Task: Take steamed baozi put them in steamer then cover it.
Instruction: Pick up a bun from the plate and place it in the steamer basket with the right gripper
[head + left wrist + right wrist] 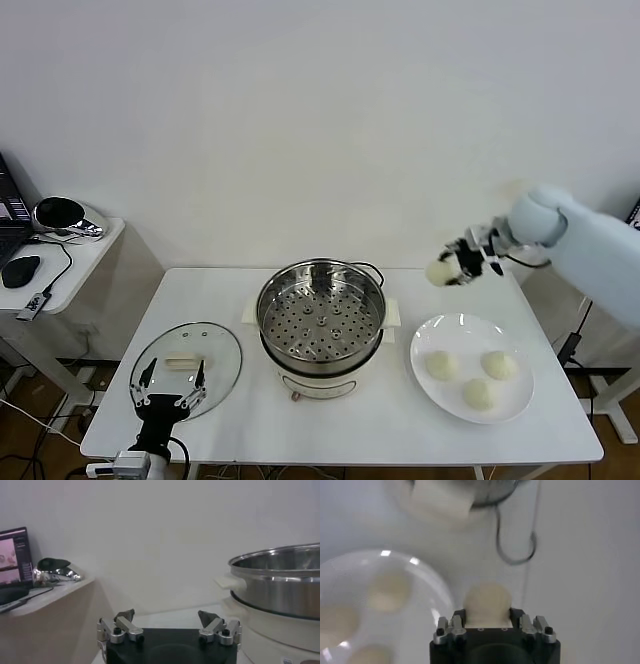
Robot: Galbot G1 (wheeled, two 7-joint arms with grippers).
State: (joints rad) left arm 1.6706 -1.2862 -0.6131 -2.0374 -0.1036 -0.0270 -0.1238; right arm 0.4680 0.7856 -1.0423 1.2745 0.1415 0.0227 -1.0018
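Head view: the right gripper (462, 262) hangs above the table (400, 430), at 2 o'clock from the steamer (321, 322); its jaws are closed on one bun (441, 271); three buns (443, 364) lie on the plate (430, 335) at 3 o'clock from the steamer; the steamer basket holds no bun; the cover (186, 369) lies flat on the table at 9 o'clock from the steamer; the left gripper (169, 394) waits at the cover's near edge, jaws wide open, holding nothing.

Left wrist view: the left gripper (169, 625) shows both fingers spread apart, with nothing between them; the steamer (280, 580) stands beside it, the cooker base beneath.

Right wrist view: the right gripper (487, 622) clamps the bun (487, 600); the plate (427, 580) with the other buns lies below, and the steamer's cord (517, 540) beyond.

Step in hand, as judged: carrying the first bun to the steamer. The next move calls for travel toward 9 o'clock until the bun is over the basket, then a descent inside the rim, then release; three buns and the cover remain to be placed.
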